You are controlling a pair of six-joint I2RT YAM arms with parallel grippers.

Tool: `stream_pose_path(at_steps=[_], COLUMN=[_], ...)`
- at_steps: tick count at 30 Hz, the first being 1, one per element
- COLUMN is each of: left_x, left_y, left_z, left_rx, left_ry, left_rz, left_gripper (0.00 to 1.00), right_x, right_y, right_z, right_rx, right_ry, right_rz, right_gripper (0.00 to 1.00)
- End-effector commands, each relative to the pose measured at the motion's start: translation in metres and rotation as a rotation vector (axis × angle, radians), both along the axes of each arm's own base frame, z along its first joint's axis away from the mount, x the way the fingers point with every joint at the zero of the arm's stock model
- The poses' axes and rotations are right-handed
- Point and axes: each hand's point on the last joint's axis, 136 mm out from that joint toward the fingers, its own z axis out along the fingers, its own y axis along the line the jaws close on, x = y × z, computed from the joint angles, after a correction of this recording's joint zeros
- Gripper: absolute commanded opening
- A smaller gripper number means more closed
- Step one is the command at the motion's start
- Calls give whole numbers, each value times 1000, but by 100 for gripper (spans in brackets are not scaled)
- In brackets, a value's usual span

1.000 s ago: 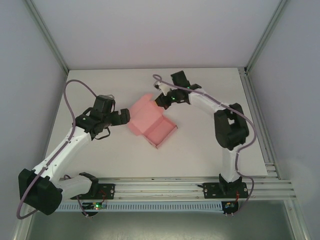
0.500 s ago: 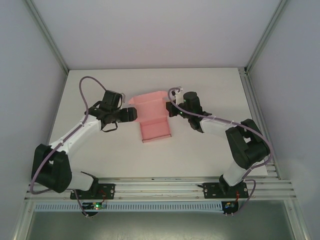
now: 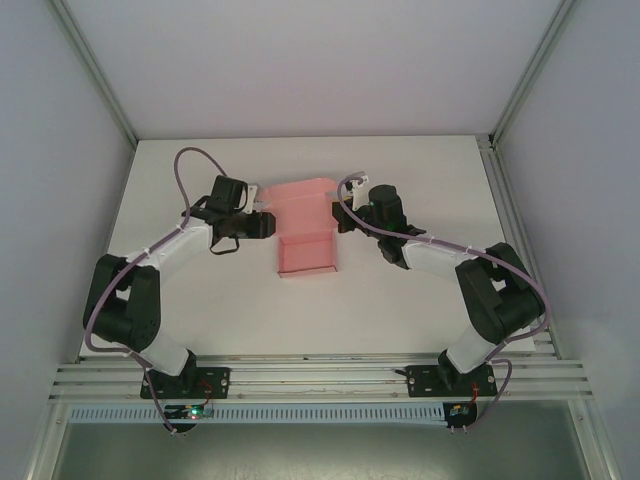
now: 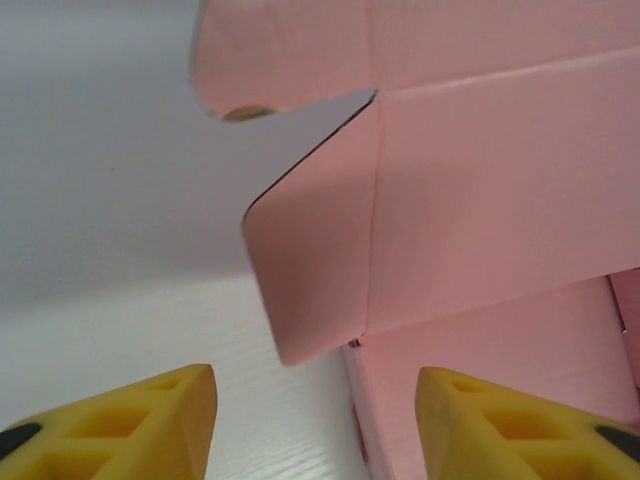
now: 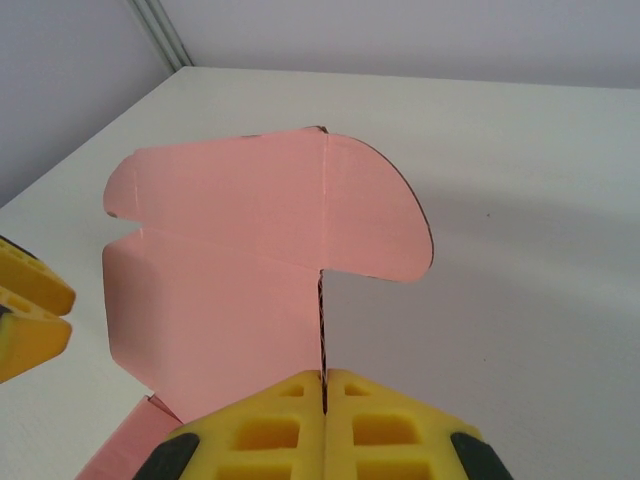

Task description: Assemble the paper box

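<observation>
the paper box (image 3: pixel 305 225) stands on the table (image 3: pixel 420 300), centred toward its far edge. the right gripper (image 5: pixel 325 390) clamps its lid flap, steadying it; the left gripper (image 4: pixel 315 400), jaws apart, straddles the opposite flap, probably to fold it.

pink paper box (image 3: pixel 307 257), partly folded, open-topped

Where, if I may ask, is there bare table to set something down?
Free: the table strip between paper box and arm bases, and behind the box. Crowded: left gripper and right gripper flanking it.
</observation>
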Motion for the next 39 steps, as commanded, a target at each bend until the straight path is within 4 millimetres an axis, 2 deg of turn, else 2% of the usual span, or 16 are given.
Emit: stream_pose_path(at_steps=[1,7,11,14,17,18,22,26,32,37,39], left_x=[24,35,39,40,40,41,41,49,55,57,60], left_y=[-5,-9,-10,-12,-11,-11,-13,-12,-29,-33,-43], left_z=[19,12,16,22,27,29,40,57,87,99,101], left_rx=[3,18,13,2,11,12,37,88,-78,-55,-73], left_ry=[-122,-144,-158,-164,-164,-170,-200,-264,-320,-402,-434], left_rz=[-47,-86,-92,-98,-92,-94,-68,39,141,243,263], left_gripper=[52,54,53,39,16,12,11,8,8,8,8], right_x=[-5,-10,-10,-11,-11,-11,-12,-9,7,17,20], right_y=[6,9,7,7,5,5,9,9,8,25,36], right_z=[14,10,9,11,9,8,9,17,29,30,31], right_rx=[15,-9,-16,-21,-44,-57,-116,-159,-319,-313,-319], right_ry=[-34,-15,-13,-17,-23,-26,-48,-104,-202,-236,-276], right_rz=[29,58,47,46,33,26,-21,-185,-424,-526,-555], right_gripper=[0,0,0,0,0,0,0,0,0,0,0])
